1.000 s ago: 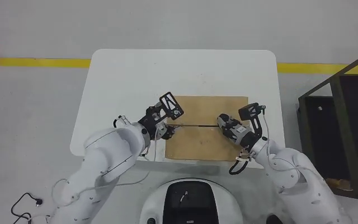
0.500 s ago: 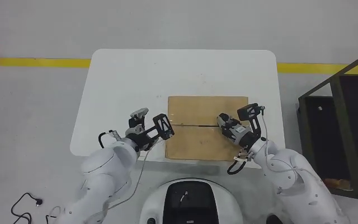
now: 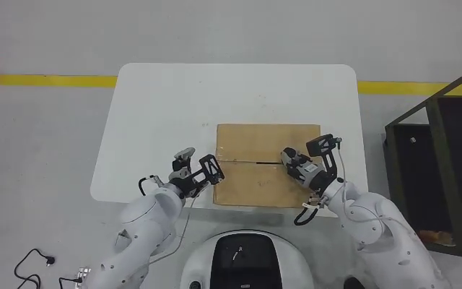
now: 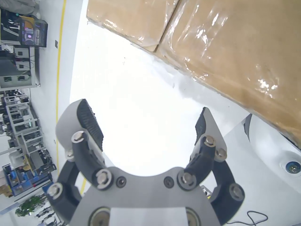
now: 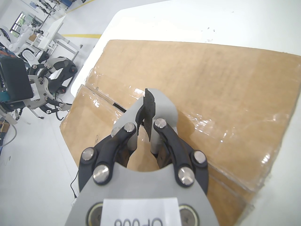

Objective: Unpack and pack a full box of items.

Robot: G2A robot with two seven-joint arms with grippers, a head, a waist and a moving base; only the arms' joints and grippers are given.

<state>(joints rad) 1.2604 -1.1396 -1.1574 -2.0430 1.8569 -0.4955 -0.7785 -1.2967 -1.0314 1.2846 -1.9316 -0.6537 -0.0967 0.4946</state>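
A brown cardboard box (image 3: 253, 141) lies on the white table (image 3: 166, 108), its two top flaps down and meeting at a middle seam (image 5: 110, 102) under shiny clear tape. My right gripper (image 3: 287, 156) rests on the box top at the seam's right part, shut with nothing visible between its fingers (image 5: 148, 104). My left gripper (image 3: 210, 169) hangs open just off the middle of the box's left side, above bare table (image 4: 145, 123). The box (image 4: 223, 36) is beyond its fingertips. From the right wrist view the left gripper (image 5: 47, 88) shows past the box's far edge.
A dark metal frame (image 3: 426, 166) stands on the floor to the right of the table. A yellow line (image 3: 50, 80) runs across the floor behind it. The table's back and left parts are bare white surface.
My left gripper has pulled back from the seam at the box's left end to off the middle of the box's left side. The dark gap along the seam has narrowed. The right gripper has barely moved.
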